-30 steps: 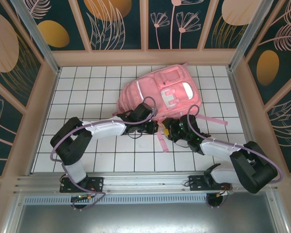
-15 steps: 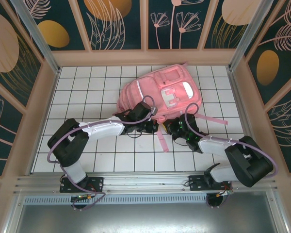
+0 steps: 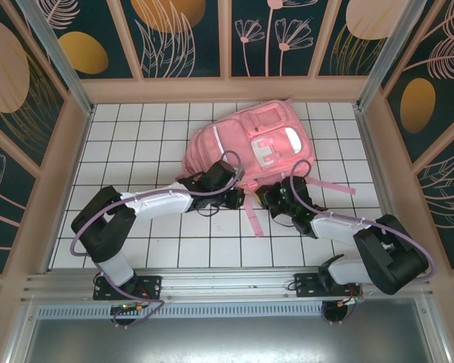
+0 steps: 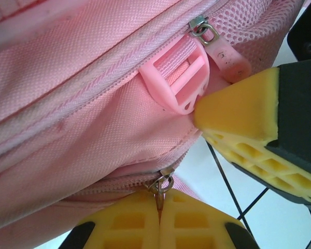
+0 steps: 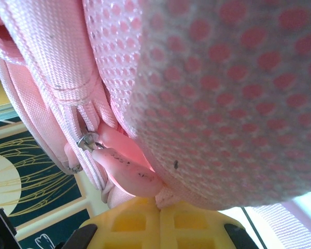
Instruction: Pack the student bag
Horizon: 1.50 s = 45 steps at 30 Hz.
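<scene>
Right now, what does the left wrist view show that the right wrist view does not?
Left wrist view: a pink buckle, and the left gripper shut on a metal zipper pull. Right wrist view: the patterned wall behind. Both: the student bag, its mesh, a pink rubber tab, and the shut right gripper.

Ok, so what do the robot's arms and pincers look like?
The left arm and right arm have white links, bulky black joints and looping lilac cables. The left pincer and right pincer have yellow fingers with grid-like recesses, backed in black.
</scene>
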Tool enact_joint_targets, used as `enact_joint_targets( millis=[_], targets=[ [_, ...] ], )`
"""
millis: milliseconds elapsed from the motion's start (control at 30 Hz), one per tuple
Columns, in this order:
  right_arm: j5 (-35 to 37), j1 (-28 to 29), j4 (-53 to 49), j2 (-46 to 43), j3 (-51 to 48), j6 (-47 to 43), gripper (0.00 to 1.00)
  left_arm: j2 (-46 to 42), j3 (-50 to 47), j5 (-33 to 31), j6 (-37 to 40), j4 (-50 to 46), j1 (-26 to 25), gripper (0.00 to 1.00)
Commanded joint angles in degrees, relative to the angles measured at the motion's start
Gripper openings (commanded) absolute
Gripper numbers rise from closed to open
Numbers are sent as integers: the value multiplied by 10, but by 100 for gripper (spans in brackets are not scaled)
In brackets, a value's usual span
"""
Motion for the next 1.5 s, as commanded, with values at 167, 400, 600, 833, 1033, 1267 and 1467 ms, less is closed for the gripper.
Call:
enact_joint_targets(
  millis=[167,400,600,833,1033,1267,1467],
  targets=[
    [53,-36,0,-16,-5,-22,0,-44,-21,-61,23,-42,-1,1],
    [52,-51,-6,-29,-10,-29,0,-55,-45,-89,23,-51,0,1],
    [55,-65,-31,-48,-10,-45,0,-64,-61,-104,20,-52,16,0],
    [55,-83,-52,-62,-16,-61,0,-83,-72,-95,21,-52,51,0],
    [49,-99,-58,-68,-23,-69,0,-86,-78,-96,30,-58,67,0],
    [42,-135,-149,-55,30,-137,0,-98,-91,-65,40,-55,74,0],
    [-16,-180,-217,27,132,-248,0,-127,-120,-26,44,-37,74,0]
  ],
)
